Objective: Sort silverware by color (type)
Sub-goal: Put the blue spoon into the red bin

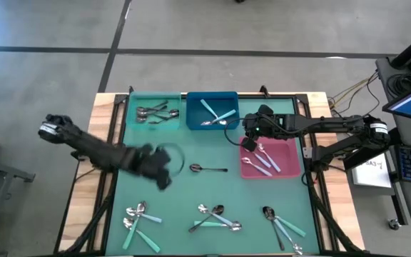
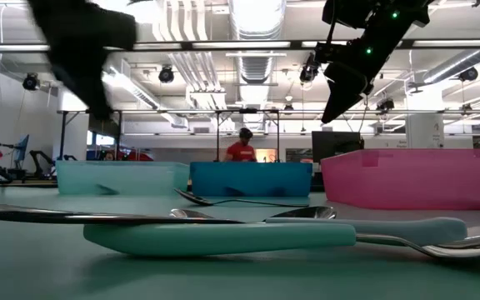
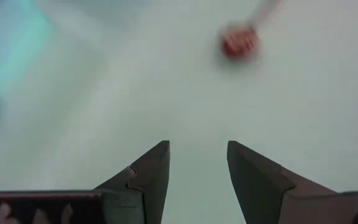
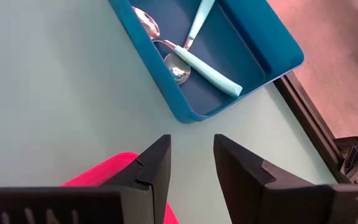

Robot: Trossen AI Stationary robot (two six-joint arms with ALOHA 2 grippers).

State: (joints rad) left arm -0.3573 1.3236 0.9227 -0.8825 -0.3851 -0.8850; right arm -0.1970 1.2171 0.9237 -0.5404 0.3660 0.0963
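My left gripper (image 1: 161,170) hangs open and empty above the green mat, left of a lone dark spoon (image 1: 207,169) that lies flat; its wrist view shows that spoon's bowl (image 3: 238,43) ahead of the gripper (image 3: 199,163). My right gripper (image 1: 252,137) is open and empty over the pink bin's far left corner (image 4: 104,171), high above it in the low view (image 2: 340,92). Turquoise-handled spoons (image 4: 194,59) lie in the blue bin (image 1: 191,114). Metal spoons (image 1: 154,113) lie in the turquoise bin, and light spoons (image 1: 266,160) in the pink bin.
Three clusters of mixed spoons lie along the mat's near edge: left (image 1: 138,218), middle (image 1: 216,218), right (image 1: 282,225). The turquoise and blue bins stand along the far side, the pink bin nearer, at the right. Bare mat lies between the lone spoon and the near clusters. A person (image 2: 242,150) stands far behind the table.
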